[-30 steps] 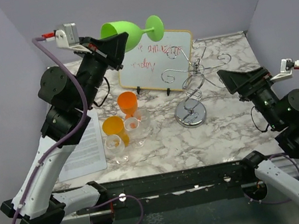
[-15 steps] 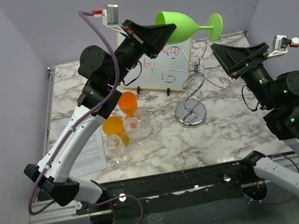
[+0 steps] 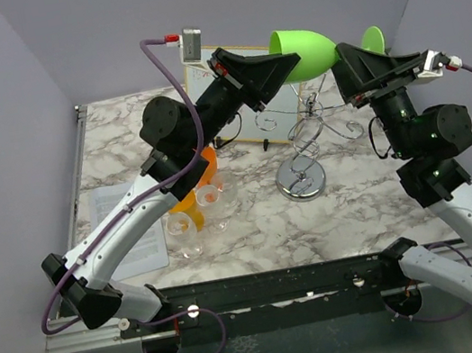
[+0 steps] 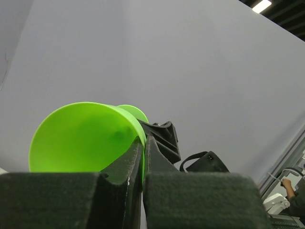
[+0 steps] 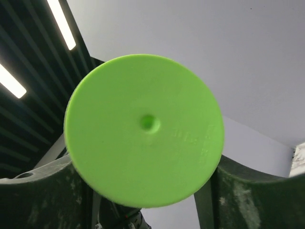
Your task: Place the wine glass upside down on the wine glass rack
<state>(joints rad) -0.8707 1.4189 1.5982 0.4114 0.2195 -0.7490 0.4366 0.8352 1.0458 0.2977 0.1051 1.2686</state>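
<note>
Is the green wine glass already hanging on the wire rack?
No, the wine glass is held sideways in the air by the left claw, above the rack.

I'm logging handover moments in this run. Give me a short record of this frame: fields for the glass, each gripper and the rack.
wine glass: green wine glass, on its side in the air, above the back of the table
left gripper: left gripper pinches the bowl's rim
right gripper: right gripper has a finger on either side of the stem; whether it grips cannot be told
wine glass rack: wine glass rack stands upright on the table, below the glass; no glass hangs on it
</note>
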